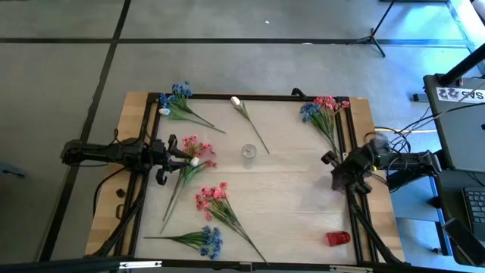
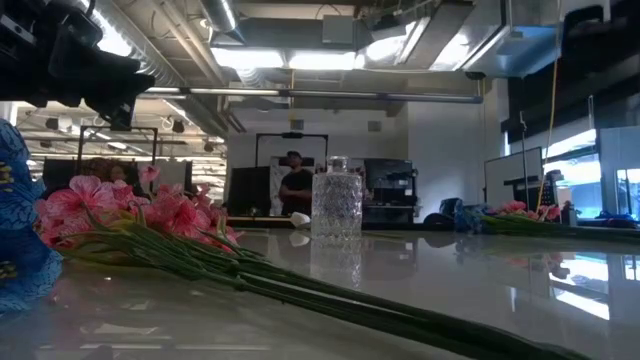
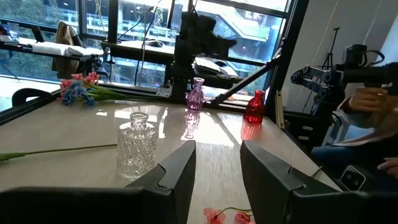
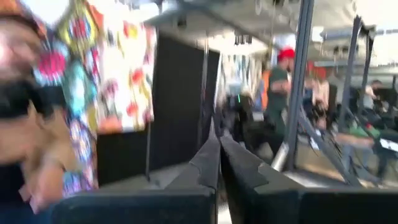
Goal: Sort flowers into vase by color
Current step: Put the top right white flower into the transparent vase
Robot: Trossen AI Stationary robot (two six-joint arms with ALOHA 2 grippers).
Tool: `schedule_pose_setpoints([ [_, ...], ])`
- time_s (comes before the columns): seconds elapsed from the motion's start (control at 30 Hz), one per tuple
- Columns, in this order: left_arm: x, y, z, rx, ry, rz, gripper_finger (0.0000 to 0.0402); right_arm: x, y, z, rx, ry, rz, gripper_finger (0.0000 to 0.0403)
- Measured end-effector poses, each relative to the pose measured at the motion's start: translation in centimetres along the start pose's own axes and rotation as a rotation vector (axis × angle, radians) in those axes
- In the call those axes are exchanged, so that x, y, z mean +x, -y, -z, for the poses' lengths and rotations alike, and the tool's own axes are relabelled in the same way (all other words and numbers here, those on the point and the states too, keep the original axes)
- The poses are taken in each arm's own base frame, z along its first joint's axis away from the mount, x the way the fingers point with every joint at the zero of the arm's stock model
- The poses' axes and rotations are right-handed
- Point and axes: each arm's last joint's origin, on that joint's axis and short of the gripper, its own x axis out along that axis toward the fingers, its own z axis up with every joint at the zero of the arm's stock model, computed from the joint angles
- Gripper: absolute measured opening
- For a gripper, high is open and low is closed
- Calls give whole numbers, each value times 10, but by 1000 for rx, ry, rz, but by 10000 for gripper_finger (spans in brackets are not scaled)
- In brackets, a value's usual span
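Two arms were noted, only one at work. We took the clear glass vase at mid-table as our landmark. The left gripper hung to the vase's left, fingers parted with nothing between them, directly over a pink sprig and a white bud. That sprig's stem ran away from the vase toward the table's near-left edge. We judged the left arm far nearer the sprig, the blooms lying just below its fingers. The right gripper was moving well to the vase's right at the table edge, fingers closed on nothing.
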Motion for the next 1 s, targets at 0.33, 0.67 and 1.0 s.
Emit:
schedule_pose_setpoints([
  [0.33,0,0,0,0,0,0,124,-1,15,7,407,88,426,17],
  [0.67,0,0,0,0,0,0,124,6,40,26,427,45,764,17],
  [1.0,0,0,0,0,0,0,124,26,86,49,366,-72,1264,17],
])
